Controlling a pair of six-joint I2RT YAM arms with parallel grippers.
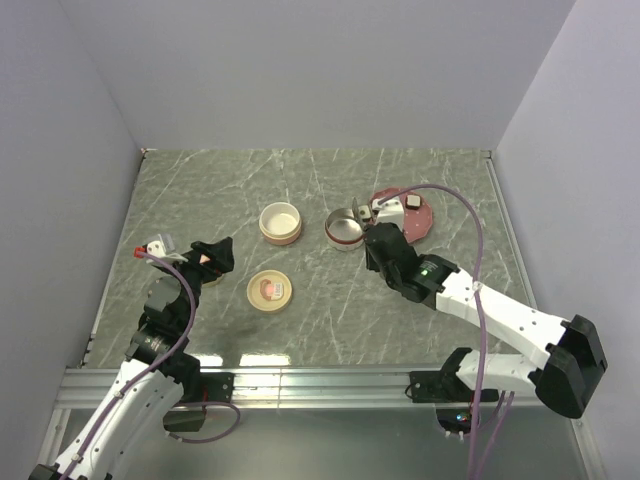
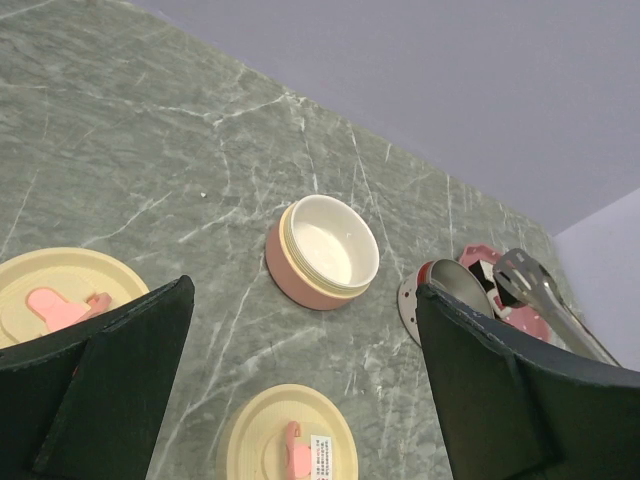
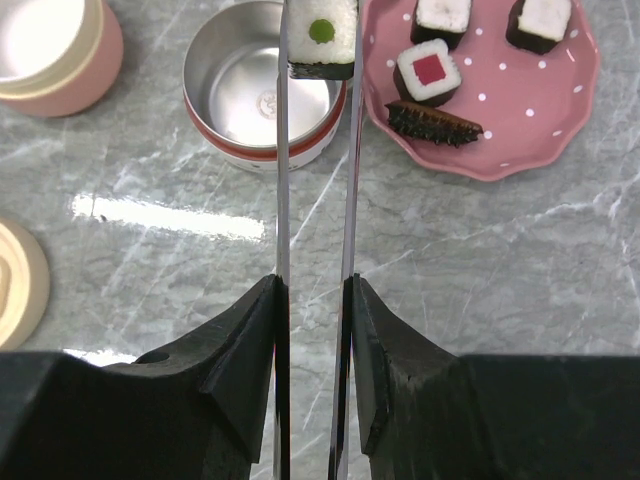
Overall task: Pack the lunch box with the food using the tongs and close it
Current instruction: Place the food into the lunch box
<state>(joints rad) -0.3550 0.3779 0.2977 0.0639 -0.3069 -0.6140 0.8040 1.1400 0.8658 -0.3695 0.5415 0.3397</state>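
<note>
Left jaws: spread wide and gripping nothing, positioned at the 9 o'clock side of the grey marbled table [image 1: 330, 170], above a round cream lid with a pink tab [image 2: 60, 295]

A second round cream lid with a pink emblem and label [image 1: 270, 290] lies flat at 6 o'clock of the open round pink bowl with a cream lining [image 1: 281, 222], apart from it. The round steel container with a red band [image 1: 340, 235] stands open at 3 o'clock of the pink bowl, near but not touching

Right jaws: pressed onto both arms of the thin metal tongs [image 3: 282, 180]. The tong tips pinch a square white rice piece with a green centre [image 3: 322, 35], located over the 2 o'clock portion of the steel container, just beside the plate edge

The scalloped pink plate with white dots [image 3: 520, 120] sits at 3 o'clock of the steel container. It carries:
- a dark-rimmed white-centred piece [image 3: 443, 12]
- a second white-centred piece [image 3: 545, 20] at 3 o'clock of the first
- a red-centred piece [image 3: 432, 70] at 6 o'clock of the first
- a dark brown ridged strip [image 3: 435, 122] at 6 o'clock of the red-centred piece
</note>
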